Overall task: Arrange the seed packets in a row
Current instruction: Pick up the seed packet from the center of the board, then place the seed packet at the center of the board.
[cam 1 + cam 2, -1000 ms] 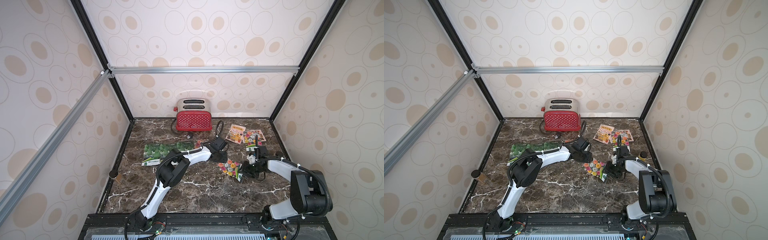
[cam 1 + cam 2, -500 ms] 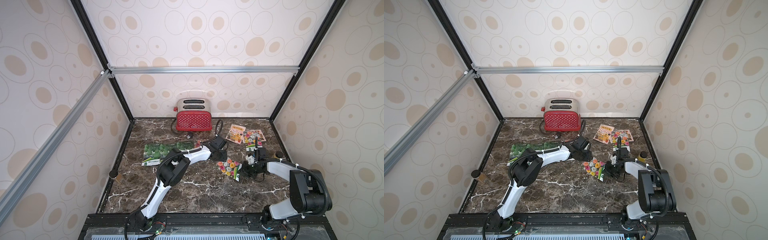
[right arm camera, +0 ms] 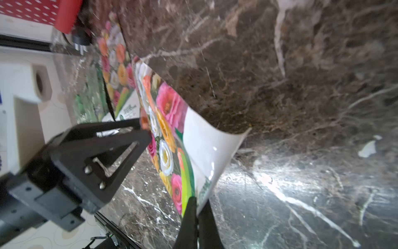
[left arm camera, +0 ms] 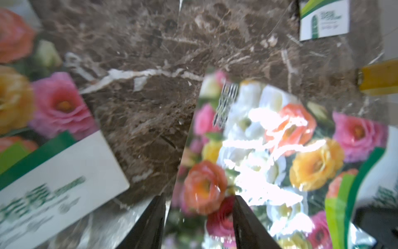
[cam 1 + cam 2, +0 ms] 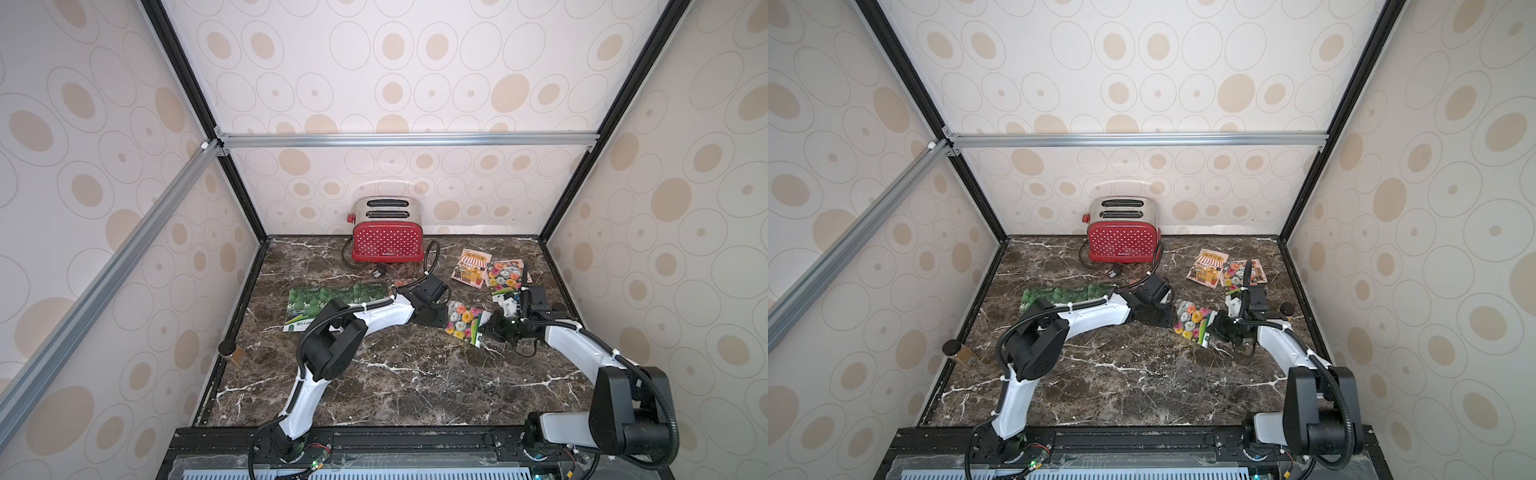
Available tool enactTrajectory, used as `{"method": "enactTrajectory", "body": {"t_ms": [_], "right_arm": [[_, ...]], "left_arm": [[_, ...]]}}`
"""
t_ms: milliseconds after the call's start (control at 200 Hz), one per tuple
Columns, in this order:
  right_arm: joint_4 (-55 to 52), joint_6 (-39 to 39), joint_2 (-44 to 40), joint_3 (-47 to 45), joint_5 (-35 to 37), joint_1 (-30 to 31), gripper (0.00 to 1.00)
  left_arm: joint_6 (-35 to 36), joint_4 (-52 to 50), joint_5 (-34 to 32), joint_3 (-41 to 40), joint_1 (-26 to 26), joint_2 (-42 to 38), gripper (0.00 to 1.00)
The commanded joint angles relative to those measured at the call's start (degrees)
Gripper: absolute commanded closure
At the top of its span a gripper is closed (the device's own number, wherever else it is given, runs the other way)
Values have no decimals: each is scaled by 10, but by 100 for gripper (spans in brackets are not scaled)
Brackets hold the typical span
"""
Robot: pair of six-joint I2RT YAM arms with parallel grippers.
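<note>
The flower-print seed packet (image 3: 172,129) looked like thin glossy film or coated paper, smooth, with bright glare on its face and a soft curl at its white end. The green gourd packets (image 5: 332,297) looked smooth and slightly shiny too. The tabletop (image 5: 415,374) was dark brown marble-look stone with white veins, polished enough to mirror the light. The toaster (image 5: 387,245) had a glossy red dotted side and a chrome-bright metal top. The rail (image 5: 407,139) was dull silver metal, and the walls (image 5: 415,62) looked matt, like printed paper. The right gripper (image 3: 199,203) had 2 matt black plastic fingers, and the right arm (image 5: 577,345) wore a smooth white shell.
</note>
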Motion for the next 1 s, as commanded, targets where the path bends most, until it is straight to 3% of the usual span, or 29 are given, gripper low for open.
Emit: {"method": "enactTrajectory", "body": {"t_ms": [0, 451, 671, 781, 996], "right_arm": [[8, 39, -25, 4, 9, -6, 97], [125, 176, -82, -50, -16, -21, 98], [149, 191, -74, -49, -41, -21, 97], [171, 204, -78, -59, -45, -20, 97], [203, 226, -83, -67, -56, -20, 97]], "left_arm": [[-52, 84, -11, -42, 9, -95, 48], [-170, 218, -31, -158, 6, -154, 50], [-207, 293, -4, -177, 5, -134, 50], [-237, 400, 32, -192, 6, -118, 50], [-252, 425, 51, -188, 2, -90, 50]]}}
